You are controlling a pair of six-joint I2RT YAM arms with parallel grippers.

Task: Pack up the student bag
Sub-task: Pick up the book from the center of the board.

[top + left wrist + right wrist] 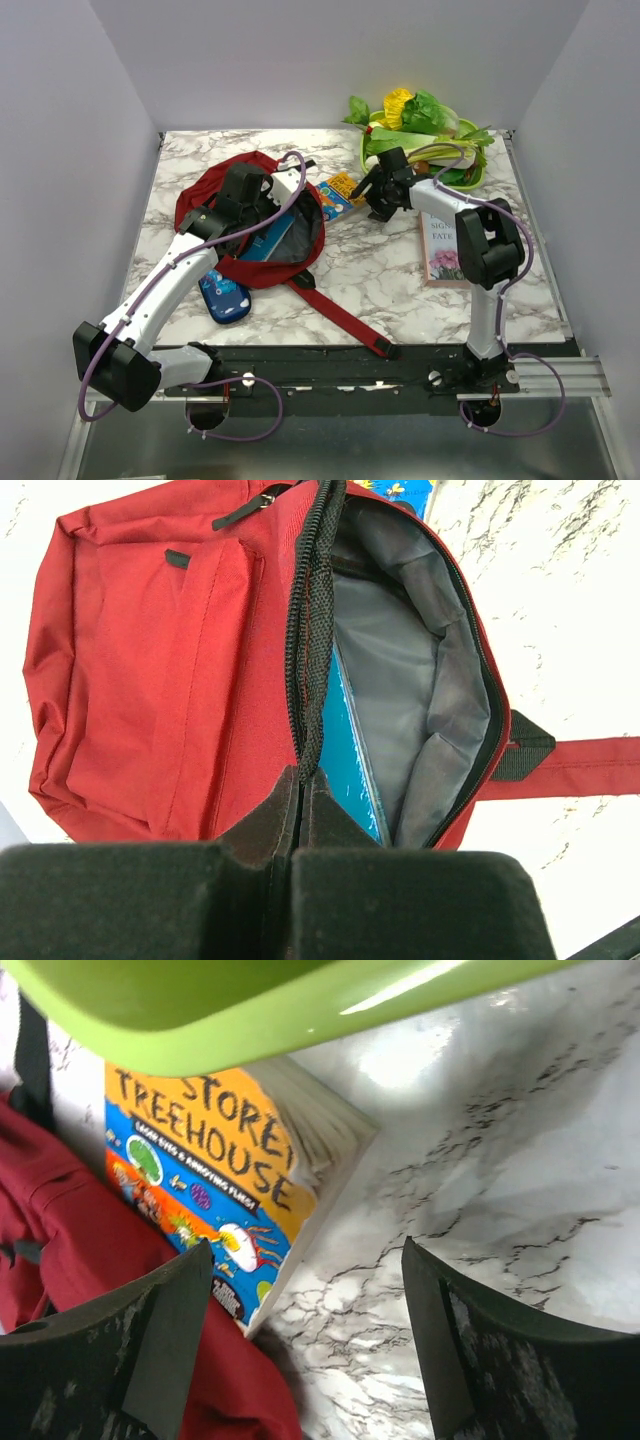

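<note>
The dark red student bag [205, 195] lies open on the marble table, showing its grey lining [400, 670]. A teal book [350, 750] stands inside it. My left gripper [300, 777] is shut on the bag's black zipper edge [312, 630], holding the mouth open; from above it [258, 210] sits over the opening. My right gripper [305, 1290] is open just above the table. A corner of a colourful "Treehouse" book [200, 1160] lies between its fingers, untouched. That book [338, 195] rests beside the bag's right edge, left of the right gripper [368, 196].
A green bowl [470, 178] of leafy vegetables stands at the back right, and its rim [250, 1010] hangs just over the book. A flower-cover book [445, 255] lies right of centre. A blue pencil case [225, 298] lies in front of the bag. A red strap [345, 320] runs toward the near edge.
</note>
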